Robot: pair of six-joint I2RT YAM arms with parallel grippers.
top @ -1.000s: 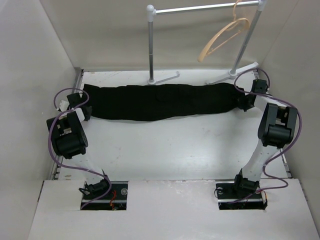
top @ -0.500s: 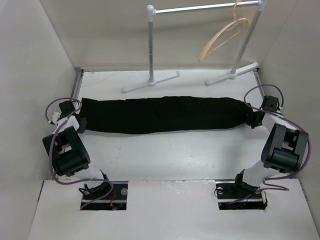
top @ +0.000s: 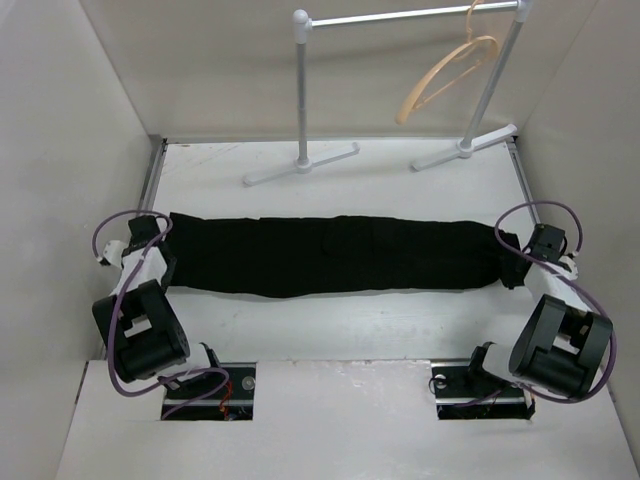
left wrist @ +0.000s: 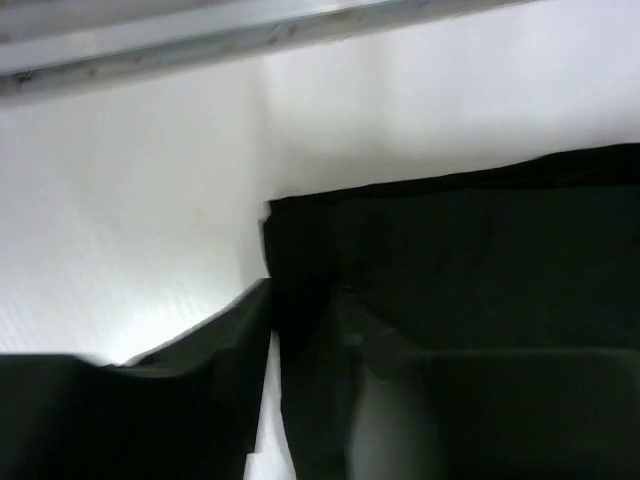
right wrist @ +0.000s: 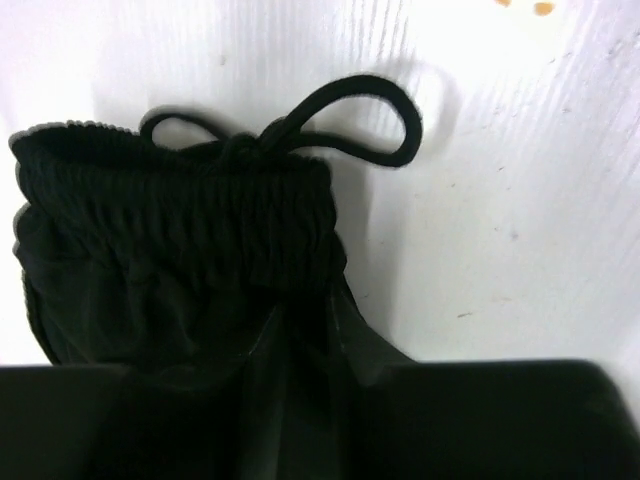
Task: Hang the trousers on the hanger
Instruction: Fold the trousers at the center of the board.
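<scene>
The black trousers [top: 330, 255] lie flat in a long band across the table, legs' ends at the left, waistband at the right. My left gripper [top: 163, 262] sits at the left end. In the left wrist view its jaws [left wrist: 305, 350] stand a little apart astride the cloth's corner [left wrist: 300, 260], with a strip of white table showing beside one finger. My right gripper [top: 510, 268] is at the waistband [right wrist: 170, 230], jaws [right wrist: 315, 330] slightly parted around the gathered cloth, with the drawstring loop [right wrist: 350, 100] beyond. The tan hanger [top: 445, 75] hangs from the rail at the back right.
A silver rail [top: 400, 17] on two posts with white feet [top: 300, 165] [top: 465, 148] stands at the back of the table. White walls close in the left, right and back sides. A metal strip [left wrist: 200, 45] runs along the table's left edge.
Both arms drew back toward the near edge, dragging the trousers from the back of the table to its middle. Both grippers' jaws have since parted a little.
</scene>
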